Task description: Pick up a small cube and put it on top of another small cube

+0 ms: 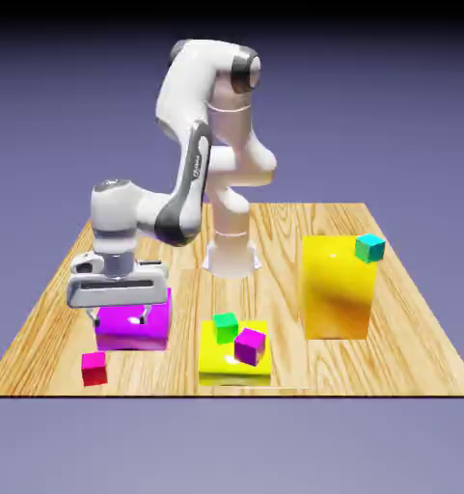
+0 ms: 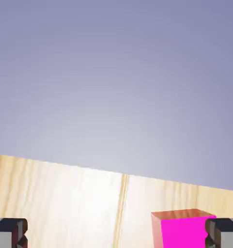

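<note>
Overhead, gripper (image 1: 120, 314) spread wide, holding nothing.
Red cube (image 1: 94, 368) sits on the table (image 1: 409, 328) just before the magenta block (image 1: 149, 333), seemingly apart; green cube (image 1: 226, 327) rests atop the low yellow block (image 1: 221, 365).

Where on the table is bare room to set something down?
Bare wood lies right of the tall yellow block and behind it, beside the robot base. It is crowded along the front: red cube, magenta block, flat yellow block.
</note>
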You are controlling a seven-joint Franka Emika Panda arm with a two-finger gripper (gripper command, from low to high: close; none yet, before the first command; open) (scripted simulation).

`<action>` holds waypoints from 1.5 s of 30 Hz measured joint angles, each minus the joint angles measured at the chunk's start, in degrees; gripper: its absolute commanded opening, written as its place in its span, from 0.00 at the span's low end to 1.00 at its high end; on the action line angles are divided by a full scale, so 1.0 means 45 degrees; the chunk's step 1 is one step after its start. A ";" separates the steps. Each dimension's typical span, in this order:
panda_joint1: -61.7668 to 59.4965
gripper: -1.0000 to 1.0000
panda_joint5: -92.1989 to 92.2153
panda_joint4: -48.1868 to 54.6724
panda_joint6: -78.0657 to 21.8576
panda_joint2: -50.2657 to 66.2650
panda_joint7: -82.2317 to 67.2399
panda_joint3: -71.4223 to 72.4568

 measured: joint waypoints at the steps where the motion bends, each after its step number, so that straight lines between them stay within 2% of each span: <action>1: -0.0057 0.50 0.0199 0.0299 -0.0201 0.0461 -0.0464 -0.0188; 6: -0.0242 0.50 0.0842 0.1261 -0.0846 0.1948 -0.1959 -0.0794; 10: -0.1125 0.50 0.1965 0.1886 0.0382 0.3791 -0.2760 0.0384; 11: -0.1218 0.00 0.2084 0.1952 0.0511 0.3986 -0.2844 0.0508; 13: -0.1218 0.00 0.2085 0.1952 0.0506 0.3986 -0.2845 0.0509; 18: 0.0012 0.00 0.0635 0.1079 -0.0903 0.1681 -0.1917 -0.0861; 37: 0.8305 0.00 -0.6372 -0.4877 -0.2355 -0.7039 -0.0334 -0.3089; 44: 0.8050 0.00 -0.3462 -0.5258 0.0308 -0.4272 -0.2472 -0.2440; 45: 0.8135 1.00 -0.3460 -0.5258 0.0310 -0.4270 -0.2474 -0.2440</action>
